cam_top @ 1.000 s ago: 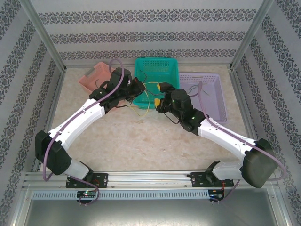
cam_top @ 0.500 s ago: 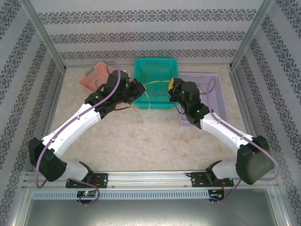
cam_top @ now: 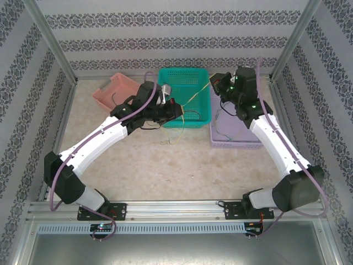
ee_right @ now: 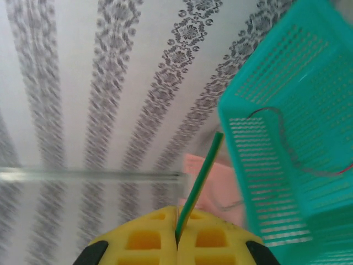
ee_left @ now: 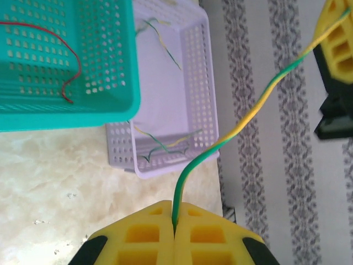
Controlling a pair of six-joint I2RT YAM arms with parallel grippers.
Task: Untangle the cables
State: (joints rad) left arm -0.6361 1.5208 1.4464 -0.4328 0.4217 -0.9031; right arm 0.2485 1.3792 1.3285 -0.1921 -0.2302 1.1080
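A cable held with some slack above the marbled tabletop (cam_top: 165,165). Nearest the arm bases, loose ends of thin yellow-green and dark wire dangle below the left gripper (cam_top: 175,104) toward the tabletop, just in front of the teal basket (cam_top: 182,70). Whether the jaws hold these too cannot be told. The left gripper's yellow jaws are pressed together on one end of a green-and-yellow strand (ee_left: 242,121). In the left wrist view it leaves the seam between them and climbs away in a gentle wave. Farther back and to the right, the right gripper (cam_top: 216,83) has its jaws clamped tight on the other end of that strand. A short stub sticks out past them in the right wrist view. The strand hangs in the air between the two grippers, crossing above the teal basket's right rear corner. Below it, a red strand (ee_left: 78,58) lies curled on the teal basket's perforated floor. Several more yellow-and-green strands (ee_left: 165,144) lie in the lilac basket (ee_left: 193,83) just beside it on the right. A pink basket (cam_top: 113,91) stands to the teal one's left, at the far edge of the tabletop before the patterned back wall (cam_top: 176,44).
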